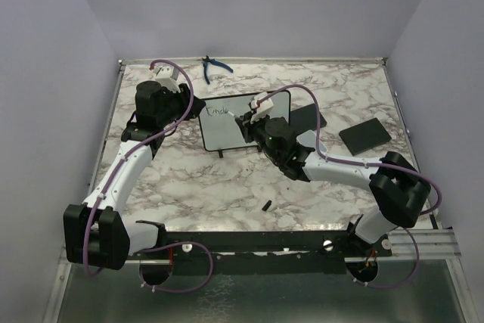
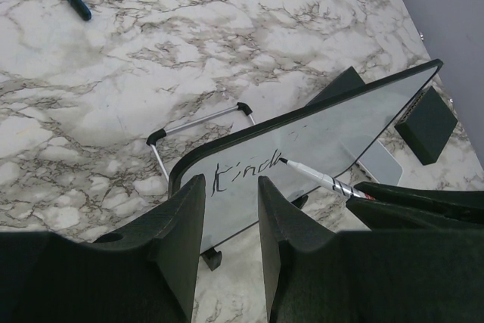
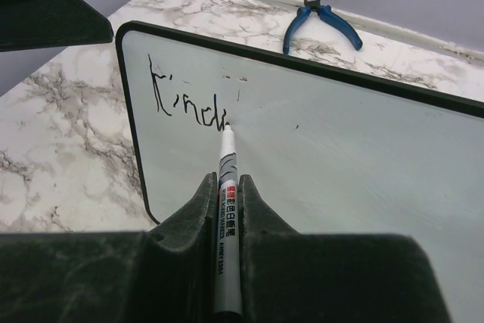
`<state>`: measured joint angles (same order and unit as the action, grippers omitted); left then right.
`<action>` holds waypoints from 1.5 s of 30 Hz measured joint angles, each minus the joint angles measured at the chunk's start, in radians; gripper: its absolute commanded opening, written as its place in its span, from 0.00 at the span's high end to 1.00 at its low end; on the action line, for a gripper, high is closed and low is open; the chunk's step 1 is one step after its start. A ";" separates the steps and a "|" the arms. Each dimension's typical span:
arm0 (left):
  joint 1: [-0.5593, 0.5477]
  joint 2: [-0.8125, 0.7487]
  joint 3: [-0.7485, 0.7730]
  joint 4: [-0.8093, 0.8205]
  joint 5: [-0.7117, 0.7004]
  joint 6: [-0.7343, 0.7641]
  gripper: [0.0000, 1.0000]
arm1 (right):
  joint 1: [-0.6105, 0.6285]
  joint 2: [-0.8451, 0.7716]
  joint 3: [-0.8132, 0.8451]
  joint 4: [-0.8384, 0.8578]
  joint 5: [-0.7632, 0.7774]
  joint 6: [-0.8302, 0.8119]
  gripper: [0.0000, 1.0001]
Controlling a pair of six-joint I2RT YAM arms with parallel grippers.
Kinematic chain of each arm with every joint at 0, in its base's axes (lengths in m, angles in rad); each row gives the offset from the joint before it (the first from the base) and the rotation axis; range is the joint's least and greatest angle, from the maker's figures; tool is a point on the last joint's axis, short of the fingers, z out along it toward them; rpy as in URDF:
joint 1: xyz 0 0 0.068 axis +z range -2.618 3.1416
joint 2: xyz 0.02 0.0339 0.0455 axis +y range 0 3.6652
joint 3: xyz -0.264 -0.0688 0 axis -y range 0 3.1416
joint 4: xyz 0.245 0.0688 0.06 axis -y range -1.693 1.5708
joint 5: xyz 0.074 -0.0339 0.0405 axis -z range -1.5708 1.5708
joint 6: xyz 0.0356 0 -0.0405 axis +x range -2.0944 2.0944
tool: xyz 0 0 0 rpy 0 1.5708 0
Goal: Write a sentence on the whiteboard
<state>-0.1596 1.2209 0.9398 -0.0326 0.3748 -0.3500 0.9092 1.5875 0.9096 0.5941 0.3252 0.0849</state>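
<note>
Showing one black-framed white whiteboard [image 1: 246, 122], one white marker pen [image 3: 225, 209], one blue-handled pliers [image 1: 214, 68]; two flat black rectangular pads [image 1: 364, 135]

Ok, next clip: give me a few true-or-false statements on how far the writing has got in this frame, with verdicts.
1. The right jaws are shut on the marker, its tip on the whiteboard. True.
2. The sentence is finished in two lines. False: there is only one line, reading roughly "Kind".
3. The whiteboard lies flat on its back. False: it stands on edge, tilted.
4. Blue-handled pliers lie on the table beyond the board. True.
5. The left jaws hold an eraser. False: they are apart, with no eraser in them.
</note>
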 measured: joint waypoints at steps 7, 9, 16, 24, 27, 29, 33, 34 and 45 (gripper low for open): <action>-0.001 0.000 0.000 0.000 0.000 0.000 0.65 | 0.000 -0.004 0.000 0.012 0.014 -0.001 1.00; -0.002 0.000 0.000 0.000 0.000 0.000 0.65 | 0.000 -0.008 0.000 0.015 0.023 -0.001 1.00; -0.005 0.000 0.000 0.000 0.000 0.000 0.65 | 0.000 -0.011 -0.002 0.018 0.035 0.000 1.00; -0.005 0.000 0.000 0.000 0.000 0.000 0.65 | 0.000 -0.011 -0.038 0.017 0.036 0.014 1.00; -0.005 0.000 0.000 0.000 0.000 0.000 0.65 | 0.000 -0.011 -0.043 0.017 0.037 0.020 1.00; -0.005 0.000 0.000 0.000 0.000 0.000 0.65 | 0.000 -0.011 -0.043 0.017 0.037 0.020 1.00; -0.005 -0.001 0.000 0.000 0.000 0.000 0.65 | 0.000 -0.016 -0.045 0.017 0.036 0.019 1.00; -0.005 -0.001 0.000 0.000 0.000 0.000 0.65 | 0.000 -0.021 -0.048 0.017 0.035 0.019 1.00; -0.005 -0.001 0.000 0.000 0.000 0.000 0.65 | -0.001 -0.082 -0.064 0.032 0.032 0.007 1.00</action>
<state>-0.1642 1.2201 0.9398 -0.0322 0.3748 -0.3500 0.9085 1.5055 0.8455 0.6258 0.3576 0.0921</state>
